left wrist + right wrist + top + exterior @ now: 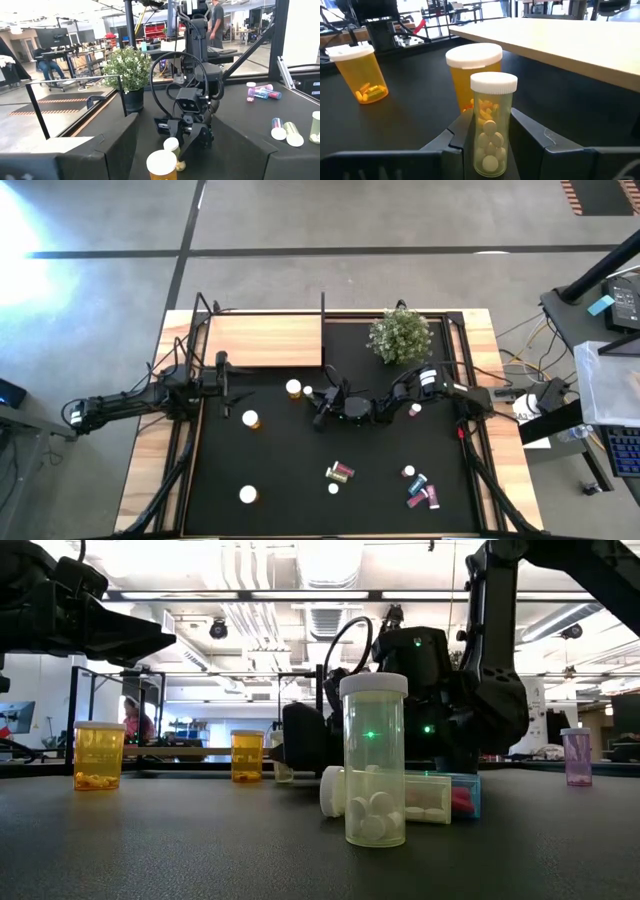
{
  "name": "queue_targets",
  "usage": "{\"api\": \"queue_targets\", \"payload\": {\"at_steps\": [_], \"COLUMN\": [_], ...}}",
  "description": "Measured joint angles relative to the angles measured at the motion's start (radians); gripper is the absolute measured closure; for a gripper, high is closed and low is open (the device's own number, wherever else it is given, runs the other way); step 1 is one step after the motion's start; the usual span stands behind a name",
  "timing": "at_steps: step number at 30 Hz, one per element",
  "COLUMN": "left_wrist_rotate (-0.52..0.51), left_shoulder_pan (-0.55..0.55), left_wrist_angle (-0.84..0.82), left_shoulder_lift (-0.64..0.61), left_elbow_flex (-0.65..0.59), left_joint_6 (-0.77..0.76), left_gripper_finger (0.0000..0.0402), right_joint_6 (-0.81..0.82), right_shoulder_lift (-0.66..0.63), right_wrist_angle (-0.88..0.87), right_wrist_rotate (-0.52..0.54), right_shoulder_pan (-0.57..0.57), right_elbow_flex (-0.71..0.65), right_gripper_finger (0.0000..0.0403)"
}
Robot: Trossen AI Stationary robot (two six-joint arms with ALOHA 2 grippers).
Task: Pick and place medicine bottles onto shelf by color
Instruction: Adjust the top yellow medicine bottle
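Observation:
A yellowish white-capped bottle [492, 130] stands upright on the black mat, right in front of an orange bottle [472, 75]. My right gripper [492, 145] is at mid-table and shut on the yellowish bottle [307, 392]. A second orange bottle [359, 74] stands farther off on the mat. The light-wood shelf [265, 340] lies at the far left. My left gripper [225, 392] is open and empty beside the shelf, facing the first orange bottle [161, 167]. My right gripper pinches the yellowish bottle's body [480, 150] between its two fingers, one finger [462, 132] on each side, below the cap. The fingers come level from the table's right. The bottle is upright, its base on the mat.
A green plant [400, 335] stands at the far right of the mat. Other bottles are scattered toward the near edge: an orange one [248, 494], a lying pair [340, 472], a pink and teal cluster [420, 492], and a pink one [415, 410].

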Motion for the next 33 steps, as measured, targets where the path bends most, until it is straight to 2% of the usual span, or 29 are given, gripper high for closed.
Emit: {"api": "queue_targets", "payload": {"at_steps": [21,33], "left_wrist_rotate": [0.000,0.000], "left_shoulder_pan": [0.000,0.000], "left_wrist_angle": [0.000,0.000], "left_shoulder_lift": [0.000,0.000], "left_elbow_flex": [0.000,0.000], "left_joint_6": [0.000,0.000], "left_gripper_finger": [0.0166,0.0166], "right_joint_6": [-0.006,-0.006], "right_shoulder_lift": [0.000,-0.025], "right_wrist_angle": [-0.008,-0.089], "right_wrist_rotate": [-0.012,-0.034], "right_shoulder_pan": [0.000,0.002], "right_elbow_flex": [-0.001,-0.002], "right_gripper_finger": [0.0289,0.0256]}}
